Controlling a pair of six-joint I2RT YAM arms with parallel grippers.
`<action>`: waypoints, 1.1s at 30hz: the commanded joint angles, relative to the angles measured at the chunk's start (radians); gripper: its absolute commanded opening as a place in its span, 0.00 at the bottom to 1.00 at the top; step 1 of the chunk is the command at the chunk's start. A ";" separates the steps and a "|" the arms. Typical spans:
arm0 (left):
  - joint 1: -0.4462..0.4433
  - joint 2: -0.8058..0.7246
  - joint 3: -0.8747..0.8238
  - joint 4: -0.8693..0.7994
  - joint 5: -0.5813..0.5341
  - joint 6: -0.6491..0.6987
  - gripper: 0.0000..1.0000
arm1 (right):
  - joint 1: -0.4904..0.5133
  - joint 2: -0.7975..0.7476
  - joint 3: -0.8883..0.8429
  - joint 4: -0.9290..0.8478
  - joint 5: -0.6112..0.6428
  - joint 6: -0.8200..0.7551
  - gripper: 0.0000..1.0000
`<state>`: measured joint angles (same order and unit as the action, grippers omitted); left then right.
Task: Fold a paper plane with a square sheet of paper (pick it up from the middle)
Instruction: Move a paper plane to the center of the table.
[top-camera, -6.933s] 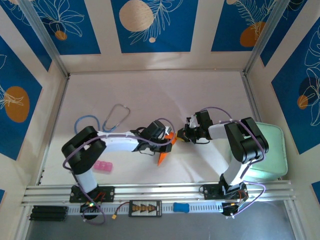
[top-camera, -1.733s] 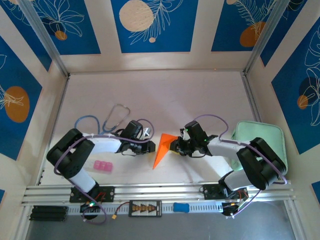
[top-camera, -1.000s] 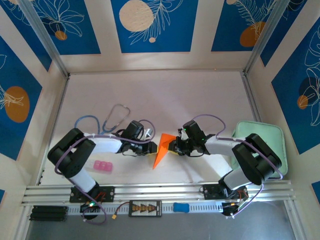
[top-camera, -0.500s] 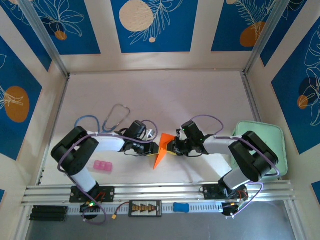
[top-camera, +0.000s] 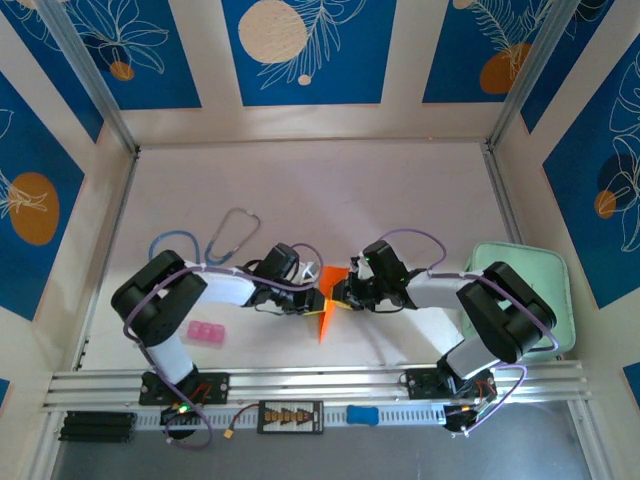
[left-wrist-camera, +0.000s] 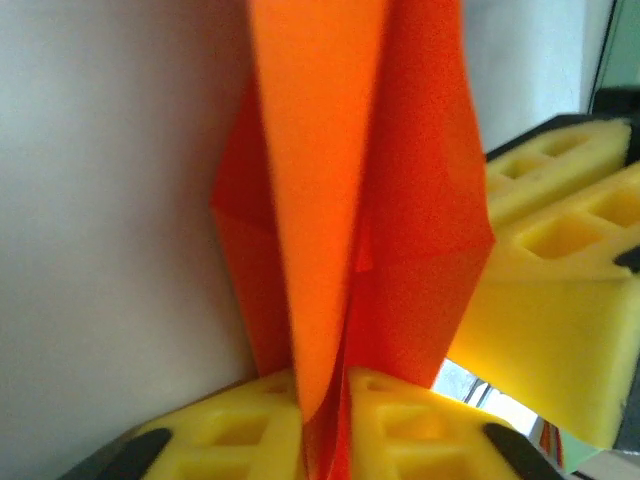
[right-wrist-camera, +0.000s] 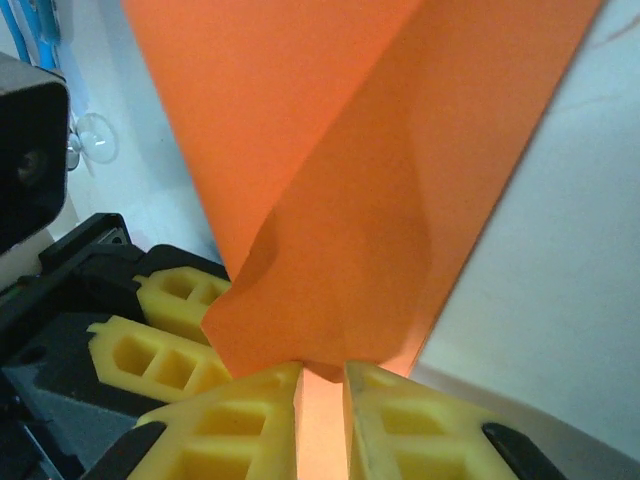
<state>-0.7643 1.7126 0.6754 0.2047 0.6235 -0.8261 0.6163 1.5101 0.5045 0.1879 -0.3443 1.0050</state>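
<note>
Grippers on both sides: left gripper (left-wrist-camera: 320, 428) still closing on one edge of the orange paper (left-wrist-camera: 340, 200), right gripper (right-wrist-camera: 320, 400) part open around the opposite edge. It is between them as a narrow folded wedge, over the table (top-camera: 300, 190), about midway along its near edge and a little in from it. Judged feather-light, thin, limp away from the creases, easy to crumple or tear. Best gripped on the layered folds, lightly, with no tugging apart.
</note>
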 joint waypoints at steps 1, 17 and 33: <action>-0.007 -0.014 -0.008 0.029 0.007 -0.001 0.09 | 0.004 -0.013 -0.003 -0.018 -0.007 0.013 0.20; -0.100 -0.178 0.146 -0.443 -0.428 0.151 0.01 | 0.016 -0.193 0.033 -0.097 0.028 0.012 0.44; -0.148 -0.156 0.191 -0.489 -0.480 0.160 0.02 | 0.035 -0.014 0.133 -0.146 0.047 0.019 0.44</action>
<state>-0.9039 1.5421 0.8333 -0.2497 0.1699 -0.6819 0.6434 1.4754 0.6098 0.0811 -0.2913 1.0233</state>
